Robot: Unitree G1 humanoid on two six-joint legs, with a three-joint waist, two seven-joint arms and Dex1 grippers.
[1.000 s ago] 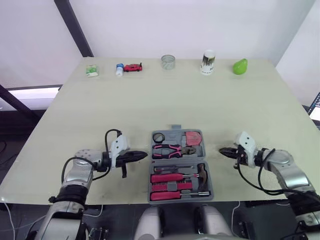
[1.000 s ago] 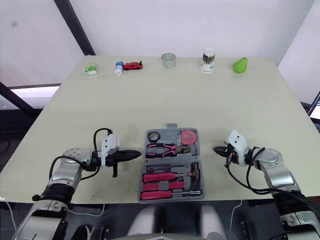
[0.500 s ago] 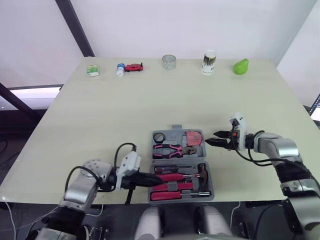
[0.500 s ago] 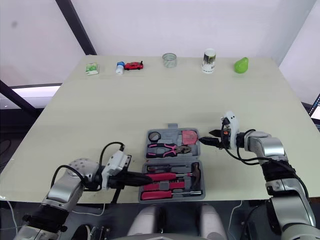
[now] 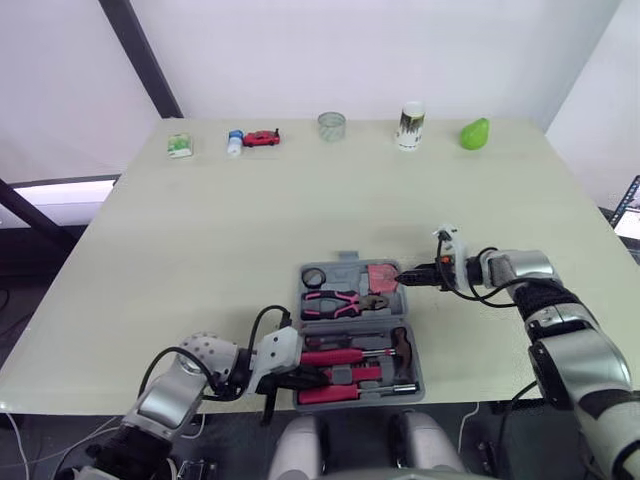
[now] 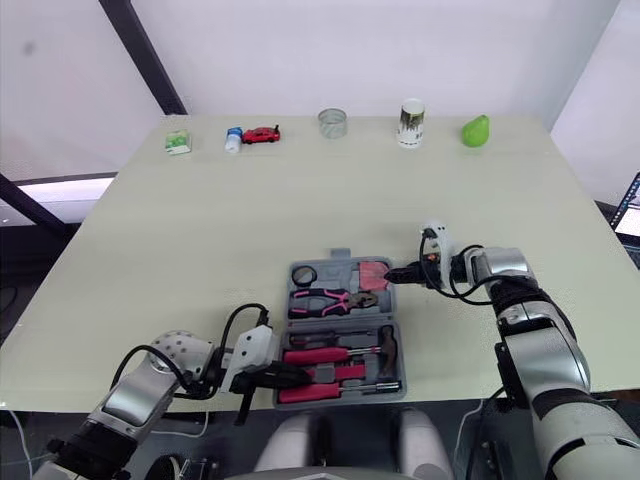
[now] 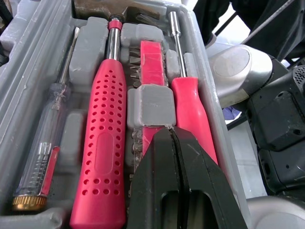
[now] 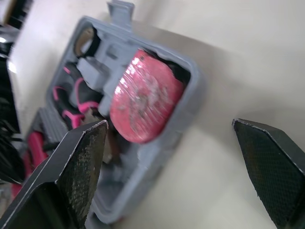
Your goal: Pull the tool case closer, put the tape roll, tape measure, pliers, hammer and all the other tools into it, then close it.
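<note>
The grey tool case (image 5: 345, 266) lies open near the table's front edge. Its far half holds a small tape roll (image 5: 314, 277), pink-handled pliers (image 5: 340, 300) and a pink tape measure (image 5: 383, 277). The near half holds the hammer (image 5: 405, 345), with its red dotted handle (image 7: 102, 143), a red screwdriver (image 7: 190, 114) and a clear-handled screwdriver (image 7: 43, 157). My left gripper (image 5: 312, 378) is shut and empty, its tip over the near half's left end, above the red handles. My right gripper (image 5: 408, 277) stands open at the case's far right corner, fingers (image 8: 81, 167) spread beside the tape measure (image 8: 145, 95).
Along the table's far edge stand a green packet (image 5: 179, 146), a small bottle (image 5: 235, 142), a red toy car (image 5: 263, 138), a clear glass (image 5: 331, 126), a white cup (image 5: 410, 125) and a green pear (image 5: 473, 133). Bare tabletop lies between them and the case.
My right gripper has opened and swung from the case's right side in to its far right corner. My left gripper, still shut, has moved right onto the near half.
</note>
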